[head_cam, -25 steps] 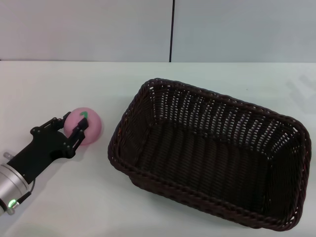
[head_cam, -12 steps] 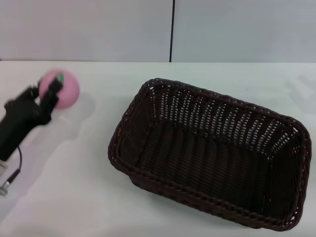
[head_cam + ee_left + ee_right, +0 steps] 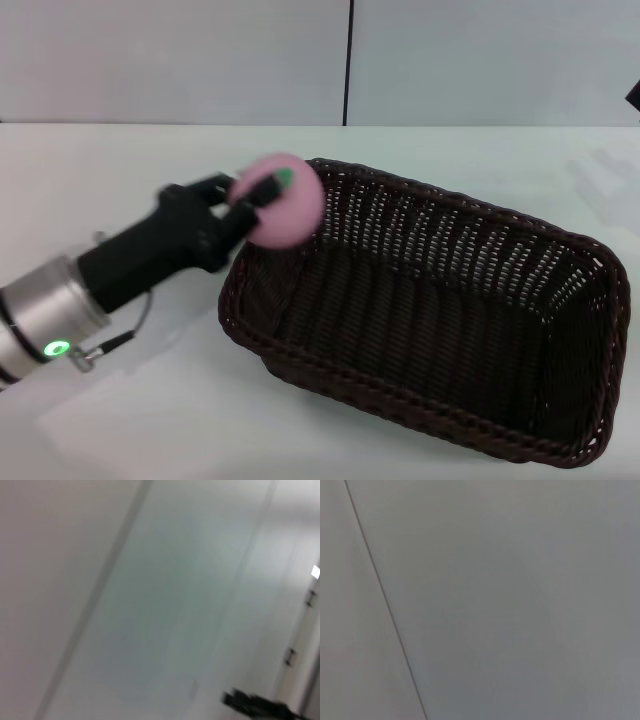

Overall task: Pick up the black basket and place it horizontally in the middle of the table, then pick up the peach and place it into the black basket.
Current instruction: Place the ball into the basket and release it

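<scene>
The black basket [image 3: 430, 310] is a large dark woven basket lying on the white table [image 3: 120, 420], right of centre in the head view. My left gripper [image 3: 262, 198] is shut on the pink peach [image 3: 287, 201] and holds it in the air over the basket's left rim. The peach shows a small green stem spot. The left arm reaches in from the lower left. The right gripper is out of view apart from a dark sliver [image 3: 634, 96] at the far right edge. The right wrist view shows only blank wall; the left shows wall and a dark object at the lower right.
A grey wall with a dark vertical seam [image 3: 350, 60] stands behind the table. Bare white tabletop lies left of and in front of the basket.
My left gripper lifted the peach off the table at the left, then carried it right, to above the basket's left rim. The basket has not moved.
</scene>
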Tool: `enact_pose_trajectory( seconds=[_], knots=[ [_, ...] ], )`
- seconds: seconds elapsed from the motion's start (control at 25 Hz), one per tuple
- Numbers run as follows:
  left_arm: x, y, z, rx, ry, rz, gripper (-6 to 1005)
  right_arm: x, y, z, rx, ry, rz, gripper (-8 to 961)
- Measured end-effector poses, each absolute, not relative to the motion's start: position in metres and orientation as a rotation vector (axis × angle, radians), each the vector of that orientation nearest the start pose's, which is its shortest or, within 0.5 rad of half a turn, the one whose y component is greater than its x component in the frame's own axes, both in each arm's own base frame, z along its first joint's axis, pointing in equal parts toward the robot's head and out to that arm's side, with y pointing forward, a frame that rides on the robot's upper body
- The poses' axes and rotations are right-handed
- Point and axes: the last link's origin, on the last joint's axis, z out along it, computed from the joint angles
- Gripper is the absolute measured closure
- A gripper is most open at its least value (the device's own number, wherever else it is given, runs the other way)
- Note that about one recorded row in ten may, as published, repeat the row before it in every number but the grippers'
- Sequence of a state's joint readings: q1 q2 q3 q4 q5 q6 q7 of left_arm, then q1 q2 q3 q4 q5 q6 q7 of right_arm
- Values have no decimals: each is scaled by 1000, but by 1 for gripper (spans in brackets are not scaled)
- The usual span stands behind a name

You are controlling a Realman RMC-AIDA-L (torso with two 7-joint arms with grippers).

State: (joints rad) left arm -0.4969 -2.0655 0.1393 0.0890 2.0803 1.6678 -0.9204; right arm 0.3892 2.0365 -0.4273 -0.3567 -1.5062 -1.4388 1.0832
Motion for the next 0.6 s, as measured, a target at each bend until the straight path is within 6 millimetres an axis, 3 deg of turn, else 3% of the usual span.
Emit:
enact_pose_trajectory(
  seconds=[0.24,0.6],
  knots=[
    [-258,286,-56,-2486,-666,-1205,819,330,316,43,-1929,750,1074,452],
    [-258,296,-65,-2489,-641,-1110,893,328,316,39,-1937,759,1082,452]
  ],
)
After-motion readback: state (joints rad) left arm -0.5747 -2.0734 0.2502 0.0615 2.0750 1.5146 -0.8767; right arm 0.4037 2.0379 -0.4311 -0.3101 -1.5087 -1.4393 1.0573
